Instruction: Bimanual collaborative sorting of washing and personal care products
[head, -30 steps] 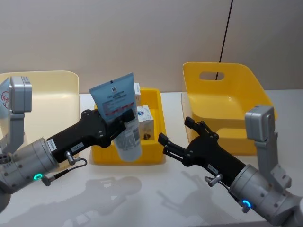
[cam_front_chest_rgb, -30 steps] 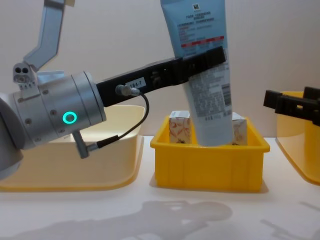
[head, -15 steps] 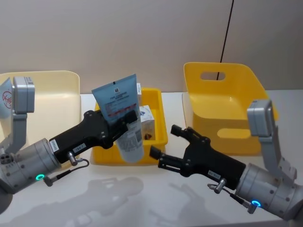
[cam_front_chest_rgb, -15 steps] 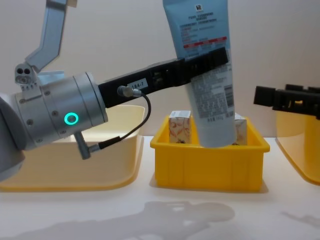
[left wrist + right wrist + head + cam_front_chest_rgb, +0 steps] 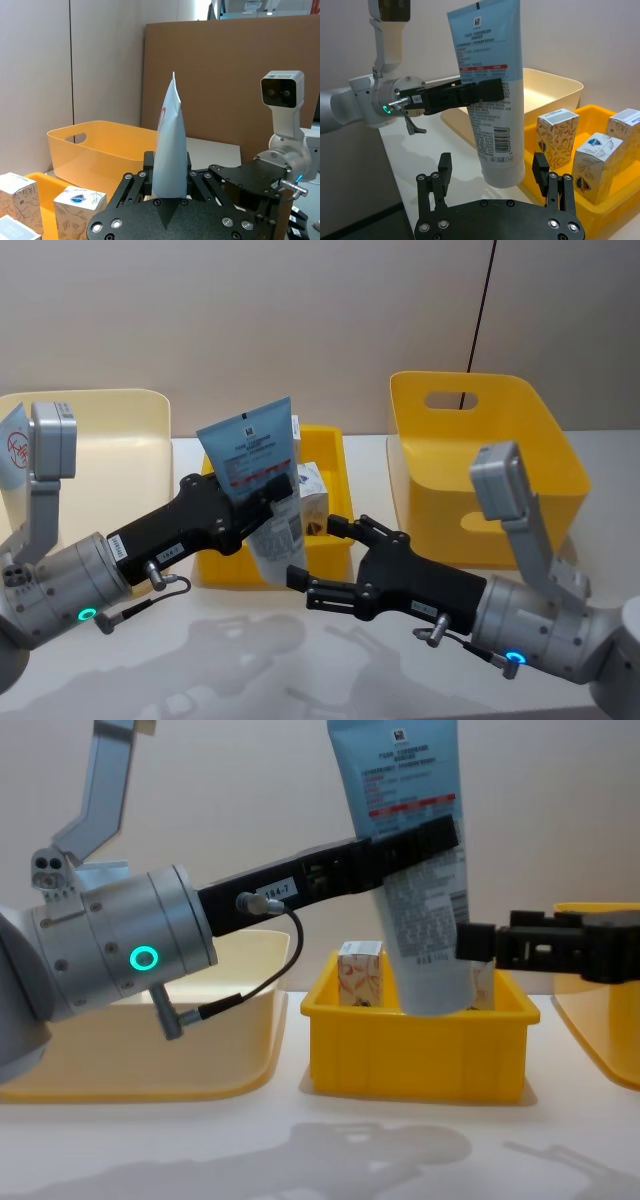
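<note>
Item: light-blue flat-topped plastic squeeze tube with red print (image 5: 248, 452).
- Left gripper (image 5: 268, 488) is pinching it across the middle, holding it upright, cap end down.
- Small white patterned cardboard cartons (image 5: 555, 131) are sitting below the jaws in a shallow yellow plastic tray (image 5: 341, 468).
- Right gripper (image 5: 316, 551) is hovering with fingers spread, flanking the tube's lower end, apparently clear of it.

Step, as judged: hand-over between arms.

Next move is calling for the right fingers to close on the cap end before the left releases.
</note>
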Controlling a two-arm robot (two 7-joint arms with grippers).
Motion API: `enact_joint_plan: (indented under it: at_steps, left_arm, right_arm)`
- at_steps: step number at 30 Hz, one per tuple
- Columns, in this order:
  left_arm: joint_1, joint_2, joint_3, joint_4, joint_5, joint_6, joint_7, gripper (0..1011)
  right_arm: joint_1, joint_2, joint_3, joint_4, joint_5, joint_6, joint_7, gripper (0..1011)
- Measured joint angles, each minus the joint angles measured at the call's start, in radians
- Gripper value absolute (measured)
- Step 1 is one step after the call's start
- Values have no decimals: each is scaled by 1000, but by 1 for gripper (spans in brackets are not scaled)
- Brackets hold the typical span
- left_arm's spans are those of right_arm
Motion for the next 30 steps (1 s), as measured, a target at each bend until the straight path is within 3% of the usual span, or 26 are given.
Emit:
enact_joint_plan:
  at_steps: [17, 30]
  left_arm:
    - [0, 0, 0, 0, 0, 0, 0, 292]
    - [0, 0, 0, 0, 0, 0, 0, 292]
  right_arm:
    - [88, -43, -81, 66, -74, -34, -44, 1001]
    - [178, -99, -150, 165, -105, -57, -42, 1001]
